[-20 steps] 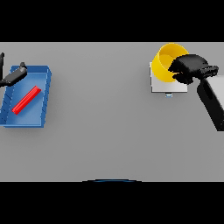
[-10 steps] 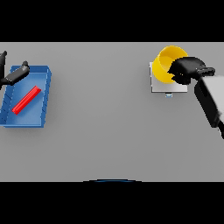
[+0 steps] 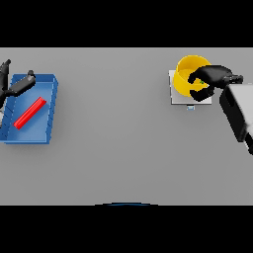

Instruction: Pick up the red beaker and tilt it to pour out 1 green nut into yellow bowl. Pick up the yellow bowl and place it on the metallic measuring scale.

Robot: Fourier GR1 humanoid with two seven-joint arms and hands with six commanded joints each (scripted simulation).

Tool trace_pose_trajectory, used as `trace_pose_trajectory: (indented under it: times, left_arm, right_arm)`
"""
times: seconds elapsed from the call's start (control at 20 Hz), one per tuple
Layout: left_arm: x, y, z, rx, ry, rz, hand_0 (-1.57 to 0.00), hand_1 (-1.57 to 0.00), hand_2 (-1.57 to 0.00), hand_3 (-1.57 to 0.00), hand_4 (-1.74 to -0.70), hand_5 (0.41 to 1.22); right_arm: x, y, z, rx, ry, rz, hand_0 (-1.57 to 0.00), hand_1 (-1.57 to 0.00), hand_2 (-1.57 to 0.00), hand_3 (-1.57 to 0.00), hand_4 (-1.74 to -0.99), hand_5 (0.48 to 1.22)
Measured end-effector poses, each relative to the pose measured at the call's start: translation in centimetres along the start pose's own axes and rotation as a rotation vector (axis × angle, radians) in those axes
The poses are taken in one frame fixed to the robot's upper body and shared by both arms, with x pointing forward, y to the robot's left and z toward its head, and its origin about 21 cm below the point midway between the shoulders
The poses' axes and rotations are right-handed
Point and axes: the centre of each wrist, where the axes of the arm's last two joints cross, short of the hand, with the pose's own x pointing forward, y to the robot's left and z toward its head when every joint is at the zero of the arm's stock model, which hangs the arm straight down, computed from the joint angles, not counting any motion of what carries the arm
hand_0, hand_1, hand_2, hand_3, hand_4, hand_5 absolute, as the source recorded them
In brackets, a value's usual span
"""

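Note:
The yellow bowl (image 3: 187,74) stands on the metallic measuring scale (image 3: 177,97) at the table's far right. My right hand (image 3: 213,78) reaches in from the right, its fingers curled over the bowl's near right rim, and hides that side of the bowl. The red beaker (image 3: 30,112) lies on its side, slanted, inside a blue tray (image 3: 48,114) at the far left. My left hand (image 3: 19,85) hangs over the tray's far left corner with straight, spread fingers, apart from the beaker. I cannot see a green nut clearly.
The blue tray's walls enclose the beaker on all sides. A small tab (image 3: 190,107) sticks out from the scale's front edge. My right forearm (image 3: 238,113) slants along the right edge of the view.
My left hand has drifted slightly right, further into the view. The right forearm has swung a little leftward while the hand stays on the bowl. The bowl has come down and nearer onto the scale; scale and beaker have not moved.

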Motion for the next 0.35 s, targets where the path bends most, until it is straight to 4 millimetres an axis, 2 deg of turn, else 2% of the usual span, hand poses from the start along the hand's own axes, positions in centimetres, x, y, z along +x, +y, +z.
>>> trace_pose_trajectory:
  times: [0.15, 0.35]
  left_arm:
    - [0.03, -0.20, 0.15, 0.004, 0.001, 0.005, 0.00, 0.00, 0.00, 0.00, -0.81, 0.736]
    - [0.09, 0.00, 0.03, 0.004, 0.007, 0.010, 0.00, 0.00, 0.00, 0.00, -0.82, 0.734]
  right_arm:
    - [0.08, 0.33, -0.15, 0.017, -0.021, 0.023, -0.13, -0.12, -0.24, -0.44, -1.346, 0.746]
    - [0.13, -0.03, -0.27, 0.043, -0.025, 0.035, -0.05, -0.05, -0.12, -0.35, -1.308, 0.733]
